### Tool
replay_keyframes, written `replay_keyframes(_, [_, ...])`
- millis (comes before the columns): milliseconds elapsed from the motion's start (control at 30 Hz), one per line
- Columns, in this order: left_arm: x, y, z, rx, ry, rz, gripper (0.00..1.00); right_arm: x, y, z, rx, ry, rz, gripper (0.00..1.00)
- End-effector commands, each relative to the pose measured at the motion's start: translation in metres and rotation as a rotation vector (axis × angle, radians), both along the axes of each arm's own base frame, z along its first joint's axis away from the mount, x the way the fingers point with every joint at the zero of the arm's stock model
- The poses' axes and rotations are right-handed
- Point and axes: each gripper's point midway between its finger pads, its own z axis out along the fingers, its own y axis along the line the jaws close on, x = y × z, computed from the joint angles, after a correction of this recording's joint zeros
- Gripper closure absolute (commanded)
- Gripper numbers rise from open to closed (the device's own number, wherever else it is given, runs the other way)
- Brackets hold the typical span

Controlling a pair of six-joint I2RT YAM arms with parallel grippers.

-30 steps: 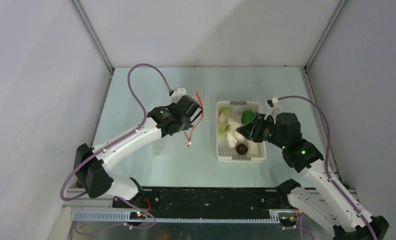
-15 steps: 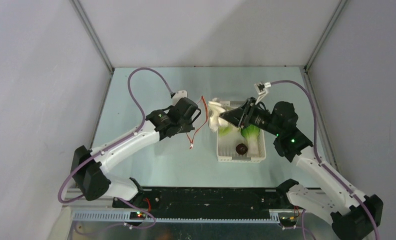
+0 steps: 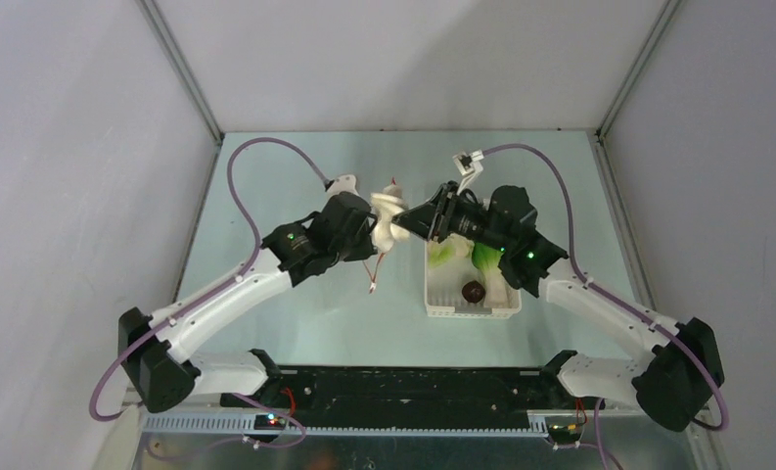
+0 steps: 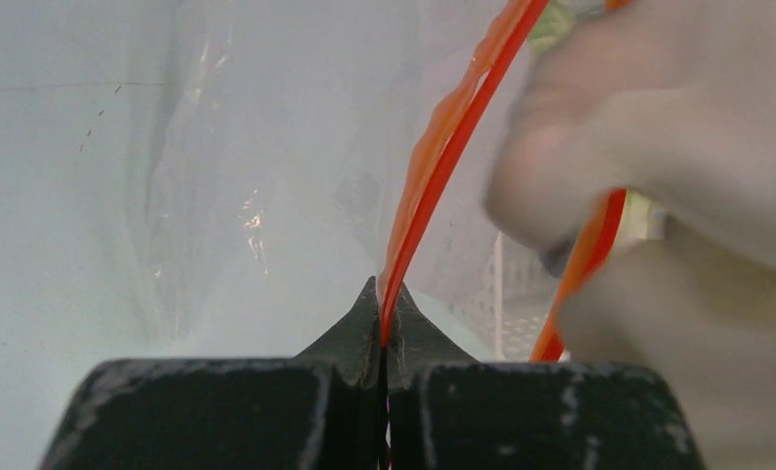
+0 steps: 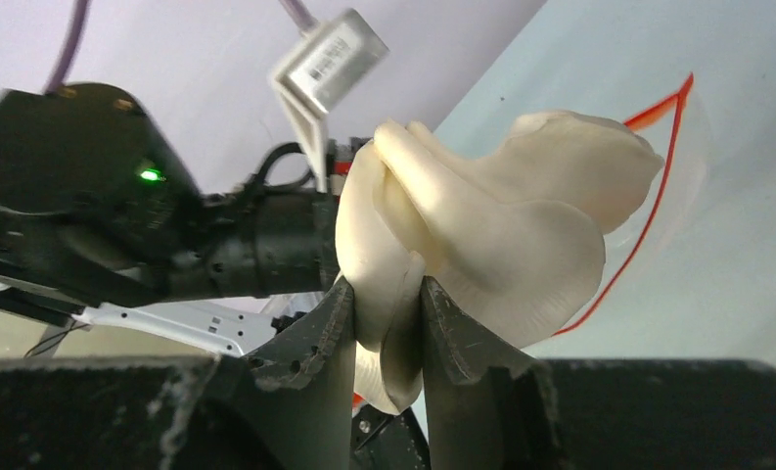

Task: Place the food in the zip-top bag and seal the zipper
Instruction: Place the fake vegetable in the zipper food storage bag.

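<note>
My left gripper [image 3: 368, 227] [image 4: 384, 311] is shut on the red-orange zipper strip [image 4: 440, 147] of the clear zip-top bag [image 4: 256, 176], holding it above the table. The white slider [image 3: 371, 285] hangs below. My right gripper [image 3: 410, 221] [image 5: 388, 304] is shut on a pale white lump of food [image 3: 388, 219] [image 5: 481, 225] and holds it at the bag's mouth, right beside the left gripper. The bok choy [image 3: 485, 257], a pale green lump [image 3: 449, 253] and the dark brown ball [image 3: 474, 291] lie in the white basket [image 3: 468, 313].
The white perforated basket stands on the table right of centre, under my right arm. Grey walls enclose the table on the left, back and right. A purple cable [image 3: 256, 157] loops above each arm.
My right gripper lifted the pale lump out of the basket and carried it left to the bag's mouth. My left arm rose a little with the bag.
</note>
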Motion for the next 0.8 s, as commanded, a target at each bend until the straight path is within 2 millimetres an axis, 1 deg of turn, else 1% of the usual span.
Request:
replay_keyframes(0, [-0.003, -0.004, 0.025, -0.087, -0.051, -0.022, 1.00, 0.009, 0.008, 0.010, 0.004, -0.049, -0.032, 0.99])
replay_keyframes(100, [-0.004, -0.001, 0.027, -0.096, -0.059, -0.012, 1.00, 0.008, 0.010, -0.001, -0.020, -0.024, -0.035, 0.99])
replay_keyframes(200, [-0.004, 0.004, 0.029, -0.094, -0.068, 0.013, 1.00, 0.010, 0.005, -0.010, -0.060, -0.011, -0.077, 1.00])
replay_keyframes(233, [-0.004, 0.005, 0.030, -0.097, -0.069, 0.021, 1.00, 0.008, 0.003, -0.009, -0.065, -0.015, -0.081, 1.00])
replay_keyframes(267, [-0.004, 0.007, 0.031, -0.095, -0.073, 0.031, 1.00, 0.008, 0.000, -0.015, -0.088, -0.006, -0.092, 1.00])
replay_keyframes(300, [-0.004, 0.008, 0.032, -0.100, -0.074, 0.037, 1.00, 0.005, -0.002, -0.013, -0.090, -0.014, -0.094, 1.00])
replay_keyframes(333, [-0.004, 0.009, 0.034, -0.102, -0.079, 0.044, 1.00, 0.004, -0.004, -0.019, -0.110, -0.006, -0.098, 1.00])
replay_keyframes(367, [-0.003, 0.009, 0.035, -0.109, -0.080, 0.049, 1.00, 0.002, -0.005, -0.019, -0.115, -0.013, -0.098, 1.00])
replay_keyframes(400, [-0.003, 0.009, 0.037, -0.112, -0.083, 0.052, 1.00, 0.000, -0.006, -0.024, -0.128, -0.006, -0.094, 1.00])
replay_keyframes(500, [-0.002, 0.009, 0.042, -0.124, -0.095, 0.054, 1.00, -0.008, -0.003, -0.035, -0.161, 0.002, -0.063, 1.00])
replay_keyframes(633, [0.001, 0.013, 0.047, -0.119, -0.113, 0.077, 1.00, -0.011, -0.001, -0.050, -0.216, 0.020, -0.064, 1.00])
replay_keyframes(767, [0.002, 0.021, 0.049, -0.097, -0.127, 0.100, 1.00, -0.016, -0.002, -0.057, -0.252, 0.016, -0.048, 1.00])
